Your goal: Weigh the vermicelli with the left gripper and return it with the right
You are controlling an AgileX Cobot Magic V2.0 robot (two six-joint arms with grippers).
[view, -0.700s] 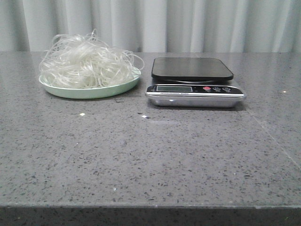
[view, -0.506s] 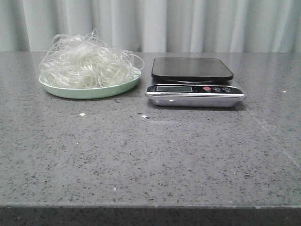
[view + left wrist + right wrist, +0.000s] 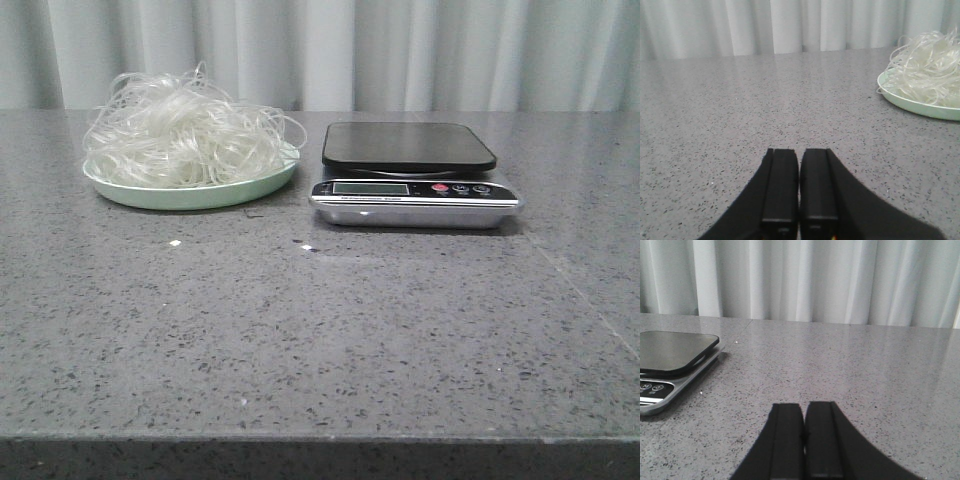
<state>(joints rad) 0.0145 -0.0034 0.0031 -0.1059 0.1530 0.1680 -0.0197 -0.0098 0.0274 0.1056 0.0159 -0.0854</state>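
A heap of clear white vermicelli (image 3: 180, 130) lies on a pale green plate (image 3: 190, 193) at the back left of the grey table. A digital scale (image 3: 410, 170) with a black top stands to its right, nothing on it. Neither gripper shows in the front view. In the left wrist view my left gripper (image 3: 799, 152) is shut and empty, low over bare table, with the vermicelli (image 3: 927, 67) and plate (image 3: 920, 106) well off to one side. In the right wrist view my right gripper (image 3: 803, 407) is shut and empty, the scale (image 3: 670, 362) off to its side.
A pale curtain (image 3: 320, 50) hangs behind the table. A few small white crumbs (image 3: 175, 243) lie on the table in front of the plate. The table's front edge (image 3: 320, 438) runs along the bottom of the front view.
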